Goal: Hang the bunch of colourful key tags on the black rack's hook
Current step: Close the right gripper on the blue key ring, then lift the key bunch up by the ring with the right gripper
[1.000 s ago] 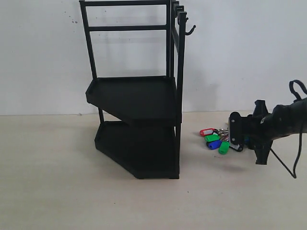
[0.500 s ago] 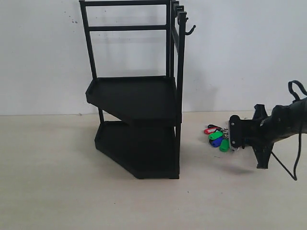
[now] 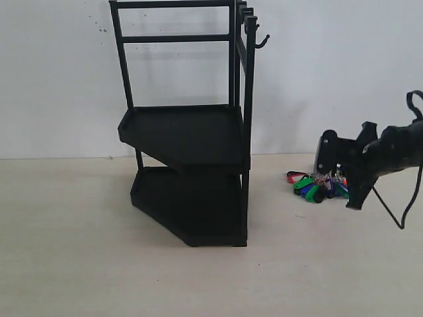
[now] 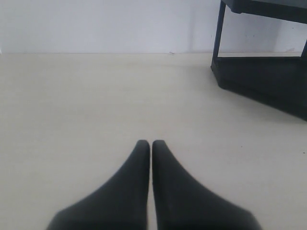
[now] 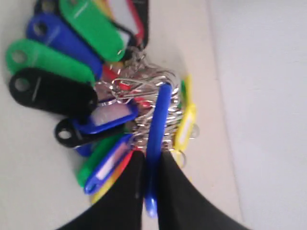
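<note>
The right tool (image 5: 151, 160) is clamped on the blue plastic loop (image 5: 159, 112) that joins the colourful key tag bunch (image 3: 310, 188), a cluster of red, green, blue, yellow and black plastic tags on thin metal rings. Taking the loop rather than a tag looks deliberate. The tags lie heaped under the tool, and the bow of the loop pokes out past the fingertips, ready to be passed over something. The bunch lies just below the tool, on the pale wooden bench (image 3: 79, 264).

The thin upturned black metal hook (image 3: 264, 41) is far above the tool. It juts out toward the tool's side from the top of a post of the tall black metal two-tier rack (image 3: 185, 135).

The left tool (image 4: 151, 143) has its fingers pressed together on nothing. It sits low over bare bench with a corner of the rack's base ahead of it, apparently parked out of the way.

The lowest tags touch the bench. The right wrist view is blurred, and the fingers hide how deep the loop sits between them. Neither wrist view shows the hook. The left tool is outside the exterior view, and the rack's top rail meets that view's upper edge.
</note>
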### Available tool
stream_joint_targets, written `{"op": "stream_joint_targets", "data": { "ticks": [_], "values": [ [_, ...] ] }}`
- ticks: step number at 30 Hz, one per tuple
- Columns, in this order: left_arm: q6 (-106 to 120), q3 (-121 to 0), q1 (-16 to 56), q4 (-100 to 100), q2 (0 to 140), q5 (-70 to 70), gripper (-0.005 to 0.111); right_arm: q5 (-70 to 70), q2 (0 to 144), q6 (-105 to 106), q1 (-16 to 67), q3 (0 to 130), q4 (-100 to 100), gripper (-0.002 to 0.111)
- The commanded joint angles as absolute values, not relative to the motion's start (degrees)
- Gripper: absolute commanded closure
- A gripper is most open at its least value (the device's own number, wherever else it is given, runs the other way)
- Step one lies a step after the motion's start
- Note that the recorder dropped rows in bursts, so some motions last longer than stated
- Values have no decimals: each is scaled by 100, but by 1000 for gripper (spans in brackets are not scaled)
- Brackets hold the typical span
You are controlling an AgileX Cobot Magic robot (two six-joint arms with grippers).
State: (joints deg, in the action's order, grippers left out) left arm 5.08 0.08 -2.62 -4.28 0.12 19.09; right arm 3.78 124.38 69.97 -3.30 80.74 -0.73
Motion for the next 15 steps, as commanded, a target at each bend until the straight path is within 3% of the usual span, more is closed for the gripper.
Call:
{"op": "stream_joint_targets", "data": {
  "ticks": [1,15],
  "values": [
    [448,0,-283,-492,0,1841,102,232,11954,6509,-343,8069,-58,109],
    [448,0,-283,-492,0,1854,102,1002,11028,1724,-354,8069,-58,109]
  ]
}}
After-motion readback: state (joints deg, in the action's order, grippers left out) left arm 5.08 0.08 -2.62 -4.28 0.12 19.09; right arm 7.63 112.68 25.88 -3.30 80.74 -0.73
